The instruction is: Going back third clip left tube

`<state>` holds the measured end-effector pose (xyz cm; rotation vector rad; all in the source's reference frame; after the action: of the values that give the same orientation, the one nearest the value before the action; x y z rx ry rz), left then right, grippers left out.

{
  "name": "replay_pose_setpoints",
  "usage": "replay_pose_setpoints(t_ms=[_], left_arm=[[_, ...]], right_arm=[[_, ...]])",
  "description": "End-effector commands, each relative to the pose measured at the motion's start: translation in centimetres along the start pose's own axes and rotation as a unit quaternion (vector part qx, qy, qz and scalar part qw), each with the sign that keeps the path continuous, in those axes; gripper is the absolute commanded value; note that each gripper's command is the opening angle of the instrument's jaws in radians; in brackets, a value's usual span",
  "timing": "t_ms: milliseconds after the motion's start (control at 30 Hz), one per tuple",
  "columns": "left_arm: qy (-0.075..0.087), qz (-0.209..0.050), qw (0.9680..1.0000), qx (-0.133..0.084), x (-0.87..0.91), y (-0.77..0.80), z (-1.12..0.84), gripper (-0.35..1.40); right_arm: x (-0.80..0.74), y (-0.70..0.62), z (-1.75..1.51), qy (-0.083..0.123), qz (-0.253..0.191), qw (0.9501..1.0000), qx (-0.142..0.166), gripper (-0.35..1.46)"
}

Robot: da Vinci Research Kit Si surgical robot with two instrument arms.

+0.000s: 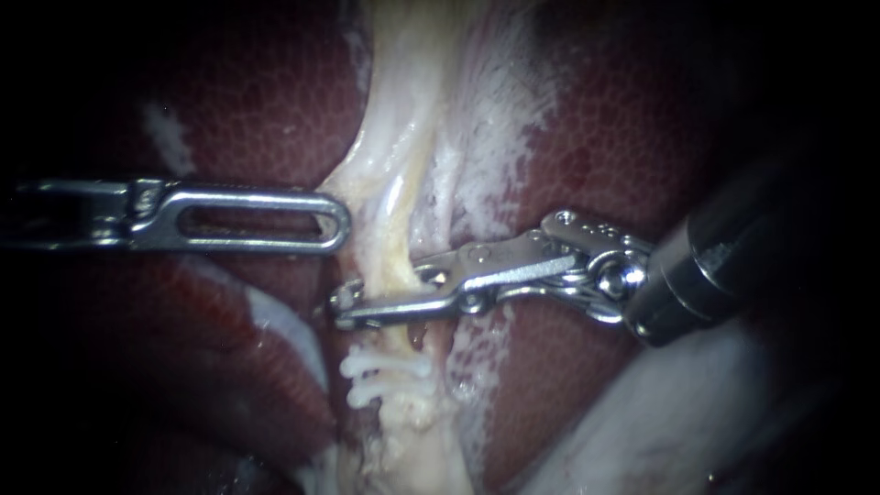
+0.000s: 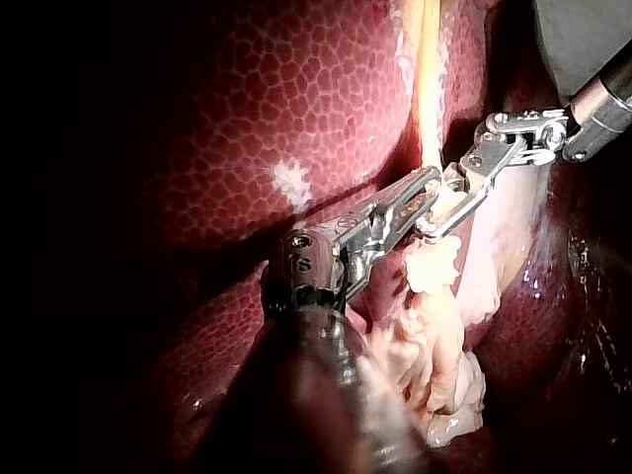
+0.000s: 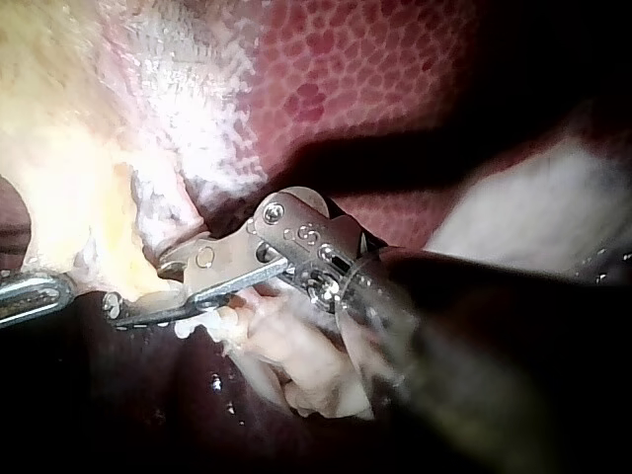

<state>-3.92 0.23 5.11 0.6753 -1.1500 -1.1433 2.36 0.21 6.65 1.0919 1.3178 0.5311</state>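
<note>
The right instrument (image 1: 390, 291) comes in from the right of the endoscope view with its jaws parted, a gap showing between them. The front jaw lies across the pale tube (image 1: 394, 183), and its tip reaches just past the tube's far edge. The back jaw passes behind the tube, its tip showing past the far edge. The tube runs through the gap, but no firm grip on it shows. Just beside the front jaw, on the side away from the back one, white clips (image 1: 380, 371) sit across the tube, close together. Whether another clip rests inside the jaws cannot be made out. Beyond the back jaw, the left instrument (image 1: 341, 223) lies side-on with its slotted tip touching the tube's edge. I cannot tell whether it holds that tissue or merely rests against it. Dark red liver (image 1: 596, 137) lies under both instruments.

In the left wrist view, the left instrument (image 2: 433, 183) reaches ahead to the tube (image 2: 427, 109), and its tip meets the right instrument (image 2: 439, 212) there. Pale ragged tissue hangs beside its shaft. Mottled liver (image 2: 296, 99) lies on its other side.

In the right wrist view, the right instrument (image 3: 138, 291) has its jaws spread around the yellowish tube (image 3: 69, 197). The left instrument (image 3: 59, 289) lies just ahead of them, tip toward them. Liver (image 3: 395, 59) lies beyond.
</note>
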Motion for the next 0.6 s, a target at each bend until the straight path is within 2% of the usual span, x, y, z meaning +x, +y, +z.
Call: replay_pose_setpoints(t_ms=[33, 333, 400, 467, 533, 600], left_arm=[[0.0, 0.0, 1.0, 0.0, 0.0, 0.0, 0.0, -0.35], [0.0, 0.0, 1.0, 0.0, 0.0, 0.0, 0.0, -0.35], [0.0, 0.0, 1.0, 0.0, 0.0, 0.0, 0.0, -0.35], [0.0, 0.0, 1.0, 0.0, 0.0, 0.0, -0.01, -0.35], [0.0, 0.0, 1.0, 0.0, 0.0, 0.0, -0.01, -0.35], [0.0, 0.0, 1.0, 0.0, 0.0, 0.0, -0.01, -0.35]], right_arm=[[0.0, -0.01, 0.01, -0.001, 0.0, 1.0, 0.001, -0.35], [-0.02, 0.0, 0.02, -0.001, -0.001, 1.0, 0.0, -0.35], [-0.01, 0.01, 0.04, -0.001, 0.0, 1.0, 0.0, 0.02], [0.01, 0.02, 0.08, -0.005, -0.041, 0.9991, -0.001, 0.35], [0.04, 0.04, 0.13, -0.007, -0.079, 0.9968, -0.002, 0.49], [0.06, 0.05, 0.17, -0.009, -0.105, 0.9944, -0.003, 0.53]])
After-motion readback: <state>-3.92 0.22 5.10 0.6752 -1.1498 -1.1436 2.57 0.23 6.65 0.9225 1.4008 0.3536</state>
